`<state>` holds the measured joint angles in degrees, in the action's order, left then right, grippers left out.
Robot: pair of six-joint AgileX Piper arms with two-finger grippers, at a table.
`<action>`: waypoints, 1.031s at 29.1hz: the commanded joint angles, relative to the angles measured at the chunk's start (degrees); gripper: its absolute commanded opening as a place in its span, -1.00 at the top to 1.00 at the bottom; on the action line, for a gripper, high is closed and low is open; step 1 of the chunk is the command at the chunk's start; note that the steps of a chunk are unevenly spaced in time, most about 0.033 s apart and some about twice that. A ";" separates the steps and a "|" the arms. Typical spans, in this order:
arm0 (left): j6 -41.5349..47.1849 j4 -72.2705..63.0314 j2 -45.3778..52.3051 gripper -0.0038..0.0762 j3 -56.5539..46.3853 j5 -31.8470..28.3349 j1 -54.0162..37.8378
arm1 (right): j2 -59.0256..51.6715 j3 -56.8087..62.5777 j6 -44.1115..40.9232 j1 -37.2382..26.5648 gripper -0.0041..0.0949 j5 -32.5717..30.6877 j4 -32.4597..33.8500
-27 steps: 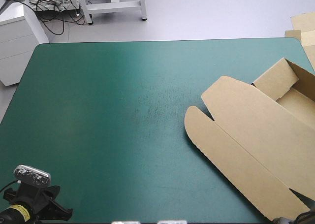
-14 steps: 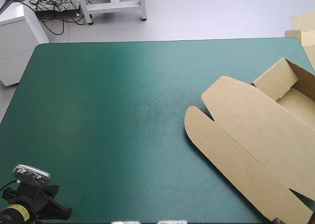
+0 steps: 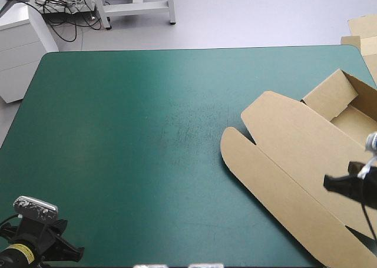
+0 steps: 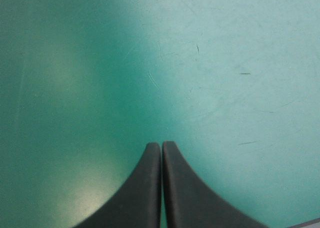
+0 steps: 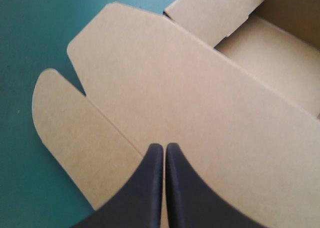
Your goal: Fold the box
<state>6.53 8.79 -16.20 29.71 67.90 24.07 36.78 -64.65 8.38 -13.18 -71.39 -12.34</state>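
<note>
The brown box (image 3: 300, 156) lies at the table's right side as an open tray with raised walls at the far right and its lid flat toward the middle. My right gripper (image 3: 330, 182) hovers over the flat lid (image 5: 190, 92), fingers shut with nothing between them. In the right wrist view the rounded lid flap (image 5: 65, 123) and the tray's inside (image 5: 270, 52) lie ahead of the shut fingers (image 5: 150, 188). My left gripper (image 4: 161, 147) is shut over the bare teal-green cover (image 4: 210, 62) near the table's front left corner, far from the box.
More brown board (image 3: 362, 35) shows beyond the table's far right corner. A white cabinet (image 3: 17, 50) stands off the far left corner. Bare teal-green cover (image 3: 135, 132) spans the left and middle of the table.
My right arm has come in from the front right corner and now sits over the lid. The box and the left arm have stayed where they were.
</note>
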 commanded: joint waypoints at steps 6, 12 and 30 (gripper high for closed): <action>0.32 0.07 -0.75 0.93 1.32 -3.08 0.15 | -18.47 20.33 7.70 0.24 0.93 -0.34 -6.27; 0.32 -0.01 -0.75 0.93 1.32 -2.43 0.15 | -24.85 27.82 11.38 0.24 0.93 0.82 -8.03; -0.94 -0.01 -0.75 0.93 1.32 -2.54 0.15 | -31.87 33.34 11.96 0.24 0.93 0.96 -8.40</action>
<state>5.97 8.69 -16.20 29.71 67.90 24.07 4.09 -30.17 20.07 -13.11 -71.39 -19.30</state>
